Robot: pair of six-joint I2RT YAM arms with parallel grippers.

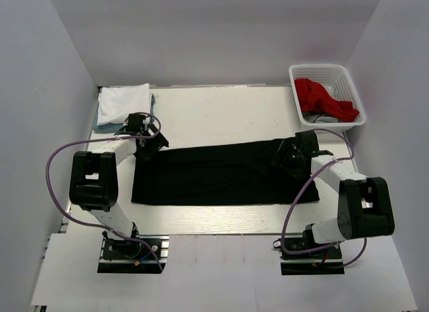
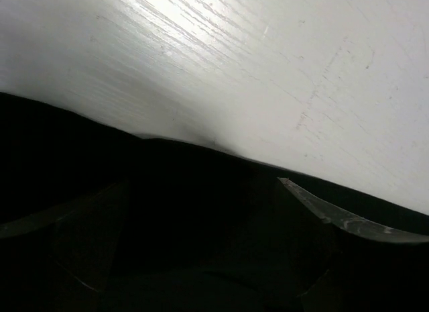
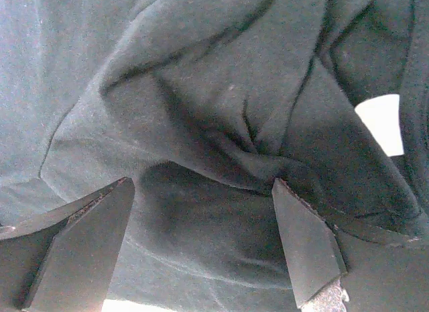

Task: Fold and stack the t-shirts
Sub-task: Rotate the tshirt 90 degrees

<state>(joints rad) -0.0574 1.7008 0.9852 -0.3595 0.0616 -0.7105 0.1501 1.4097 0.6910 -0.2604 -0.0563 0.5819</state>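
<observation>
While both arms reach low over the white table [image 1: 221, 117], a black t-shirt [image 1: 221, 172] lies flat across its middle as a long, wide band running left to right. At the shirt's far left corner, the left gripper [image 1: 150, 145] hovers with its two fingers spread apart; its wrist camera shows the left gripper [image 2: 201, 184] above the dark cloth edge where it meets bare tabletop, with nothing pinched between the fingers. Over the shirt's right end, the right gripper [image 1: 292, 158] also sits spread wide; up close, the right gripper [image 3: 201, 181] frames a bunched, wrinkled fold of black fabric [image 3: 221, 111] without clamping it. In the far left corner rests a folded white t-shirt [image 1: 123, 102], stacked on a light blue-grey t-shirt [image 1: 104, 127] whose edge peeks out beneath. A white mesh basket [image 1: 350, 76] stands at the far right corner, close to the black shirt, holding crumpled red cloth [image 1: 323, 99].
</observation>
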